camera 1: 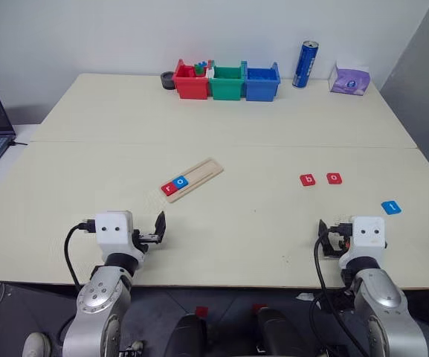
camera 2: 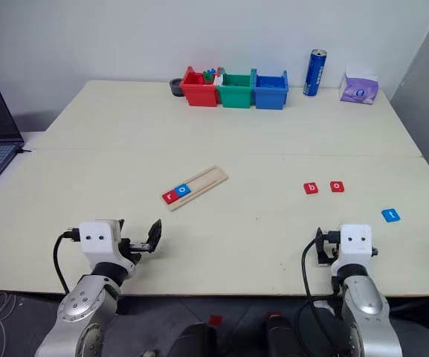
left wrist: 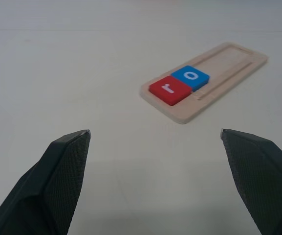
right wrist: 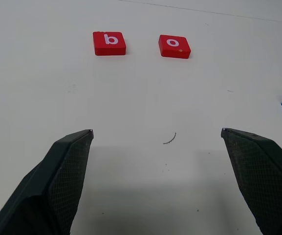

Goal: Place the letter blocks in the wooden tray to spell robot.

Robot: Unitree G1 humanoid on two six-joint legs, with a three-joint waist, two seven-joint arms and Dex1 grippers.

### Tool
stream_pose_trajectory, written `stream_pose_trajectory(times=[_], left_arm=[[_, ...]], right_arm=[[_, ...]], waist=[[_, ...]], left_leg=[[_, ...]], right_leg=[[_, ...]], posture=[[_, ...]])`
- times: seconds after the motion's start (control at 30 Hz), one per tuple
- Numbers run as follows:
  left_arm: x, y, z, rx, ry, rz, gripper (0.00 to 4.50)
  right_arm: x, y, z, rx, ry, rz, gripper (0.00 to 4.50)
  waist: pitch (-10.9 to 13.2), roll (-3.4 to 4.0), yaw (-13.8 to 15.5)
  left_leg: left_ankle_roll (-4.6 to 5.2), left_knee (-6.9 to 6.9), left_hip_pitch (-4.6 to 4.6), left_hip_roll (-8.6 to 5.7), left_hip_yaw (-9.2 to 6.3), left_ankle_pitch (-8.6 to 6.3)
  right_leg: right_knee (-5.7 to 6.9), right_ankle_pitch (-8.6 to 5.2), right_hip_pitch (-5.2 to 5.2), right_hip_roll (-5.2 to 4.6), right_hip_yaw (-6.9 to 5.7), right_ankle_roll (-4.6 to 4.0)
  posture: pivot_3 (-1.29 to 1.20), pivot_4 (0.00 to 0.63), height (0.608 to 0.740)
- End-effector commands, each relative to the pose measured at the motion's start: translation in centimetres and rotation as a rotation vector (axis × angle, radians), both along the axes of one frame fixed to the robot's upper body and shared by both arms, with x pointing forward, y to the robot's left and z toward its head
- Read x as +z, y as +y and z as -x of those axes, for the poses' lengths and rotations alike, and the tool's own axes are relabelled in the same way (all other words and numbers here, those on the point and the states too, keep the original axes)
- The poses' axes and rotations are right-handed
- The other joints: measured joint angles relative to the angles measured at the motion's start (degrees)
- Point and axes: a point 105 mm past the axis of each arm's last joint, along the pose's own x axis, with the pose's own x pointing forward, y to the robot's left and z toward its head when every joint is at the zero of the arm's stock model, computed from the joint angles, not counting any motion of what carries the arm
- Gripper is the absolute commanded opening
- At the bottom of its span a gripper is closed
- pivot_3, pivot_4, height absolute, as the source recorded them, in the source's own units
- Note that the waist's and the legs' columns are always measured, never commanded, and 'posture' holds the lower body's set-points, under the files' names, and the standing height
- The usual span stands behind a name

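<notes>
Tray [camera 1: 193,179] lying askew mid-worktop [camera 1: 221,141], red r [camera 1: 170,188] and blue o [camera 1: 181,181] seated at its near end, touching. Red b [camera 1: 308,179] and red o [camera 1: 334,178] loose side by side further right; blue t [camera 1: 391,207] apart, nearer the edge. Left claw [camera 1: 155,232] and right claw [camera 1: 323,236] released, empty, low by the near edge. Risk: grabbing o before b, or nudging the unfixed tray while seating a tile, likely shifting r and o.

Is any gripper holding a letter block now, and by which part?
Nothing is held. The left gripper and the right gripper are both open, with only bare table between their fingers.
</notes>
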Motion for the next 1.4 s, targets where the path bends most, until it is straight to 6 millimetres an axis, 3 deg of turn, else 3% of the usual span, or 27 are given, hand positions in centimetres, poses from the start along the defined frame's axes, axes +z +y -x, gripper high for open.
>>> stream_pose_trajectory(times=[0.03,1.03,1.1,1.2,1.3,1.4], left_arm=[[1.5,-0.4,-0.4,-0.017,-0.064,-0.013,4.5],[2.3,0.1,-0.7,-0.024,-0.082,-0.019,4.5],[2.7,0.3,-1.0,-0.042,-0.089,0.004,4.5],[3.9,0.4,-2.5,-0.198,-0.108,-0.033,4.5],[4.7,1.4,-4.4,-0.336,-0.095,-0.101,4.5],[5.7,2.3,-6.4,-0.455,-0.085,-0.13,4.5]], right_arm=[[1.2,-0.5,-0.1,-0.04,-0.054,0.009,4.46],[2.4,0.4,-0.7,-0.012,-0.09,0.008,4.46],[3.1,1.3,-1.3,0.086,-0.097,-0.012,4.46],[5.1,5.1,-2.0,0.472,-0.086,-0.062,4.46],[7.1,8.1,-0.9,0.889,-0.036,-0.079,4.46],[8.5,8.8,0.0,1.156,0.031,-0.079,4.46]], waist=[[0.0,0.0,0.0],[0.0,0.0,0.0],[0.0,0.0,0.0],[0.0,-0.01,0.0],[0.0,0.01,-0.1],[0.0,-0.01,-0.1]], left_leg=[[0.0,0.0,0.0,0.0,0.0,0.0],[0.0,-0.01,0.0,-0.01,0.0,0.0],[0.0,0.0,0.0,-0.01,0.0,0.0],[0.0,0.05,0.02,-0.08,0.0,0.0],[0.01,0.07,0.17,-0.13,0.04,0.0],[0.03,0.02,0.25,-0.08,-0.02,-0.01]], right_leg=[[0.0,0.0,0.0,0.0,0.0,0.0],[0.02,0.0,0.0,0.02,-0.01,0.0],[0.03,0.0,-0.01,0.02,-0.01,0.0],[0.08,0.01,0.0,0.04,-0.09,0.01],[0.13,0.05,0.07,0.21,-0.22,-0.05],[0.11,-0.01,0.13,0.29,-0.32,-0.15]], posture=[[0.0,0.15,0.74],[0.0,0.15,0.74],[0.0,0.15,0.74],[0.0,0.15,0.74],[0.0,0.15,0.74],[0.0,0.15,0.74]])
